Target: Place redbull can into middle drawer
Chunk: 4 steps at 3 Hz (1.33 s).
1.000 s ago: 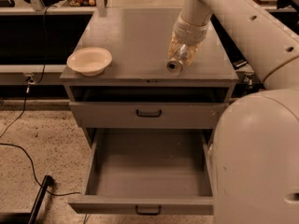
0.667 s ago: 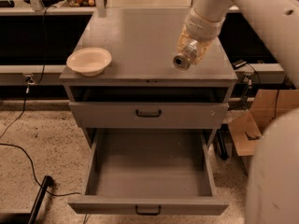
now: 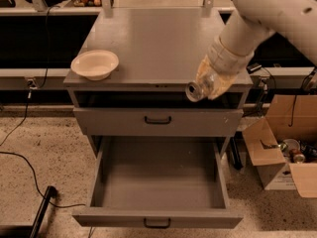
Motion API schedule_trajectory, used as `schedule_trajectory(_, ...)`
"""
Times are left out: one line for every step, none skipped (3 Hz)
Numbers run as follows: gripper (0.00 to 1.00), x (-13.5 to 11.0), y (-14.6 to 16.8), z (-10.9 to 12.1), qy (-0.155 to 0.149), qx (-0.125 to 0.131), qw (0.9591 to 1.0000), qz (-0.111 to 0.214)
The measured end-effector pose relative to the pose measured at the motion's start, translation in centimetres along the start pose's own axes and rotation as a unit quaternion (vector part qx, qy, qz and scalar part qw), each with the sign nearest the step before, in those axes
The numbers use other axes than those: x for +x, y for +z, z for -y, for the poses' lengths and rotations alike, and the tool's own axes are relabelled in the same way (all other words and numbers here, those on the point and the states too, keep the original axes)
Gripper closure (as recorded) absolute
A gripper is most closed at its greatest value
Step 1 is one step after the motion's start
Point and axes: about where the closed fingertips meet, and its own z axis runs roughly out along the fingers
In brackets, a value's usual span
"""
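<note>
My gripper [image 3: 210,83] is shut on the redbull can [image 3: 194,90], a slim silvery can held on its side with its shiny round end facing the camera. It hangs in the air at the cabinet top's front right edge, above the right part of the open middle drawer [image 3: 158,214]. That drawer is pulled fully out and its deep grey tray holds nothing. Its small black handle [image 3: 157,223] is on its front. The white arm comes in from the upper right.
A cream bowl [image 3: 94,64] sits on the cabinet top [image 3: 148,38] at the front left. The closed upper drawer front [image 3: 158,121] lies between top and open drawer. A cardboard box [image 3: 282,157] with scraps stands on the floor at the right. Cables run over the floor at the left.
The gripper has carried the can forward from over the cabinet top to its front right edge, over the open drawer. The arm's bulk has shifted out to the right.
</note>
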Motion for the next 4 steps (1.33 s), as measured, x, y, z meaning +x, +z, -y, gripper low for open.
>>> schedule_trajectory(1.00, -1.7, 3.1, -2.8, 0.058, -0.036, 0.9973, 0.027)
schedule_trajectory(1.00, -1.0, 4.6, -3.8, 0.083, -0.056, 0.9930, 0.063)
schedule_trajectory(1.00, -1.9, 10.6, -6.5, 0.151, -0.061, 0.9681, 0.190)
schedule_trajectory(1.00, -3.7, 14.4, -9.9, 0.245, -0.029, 0.9109, 0.331)
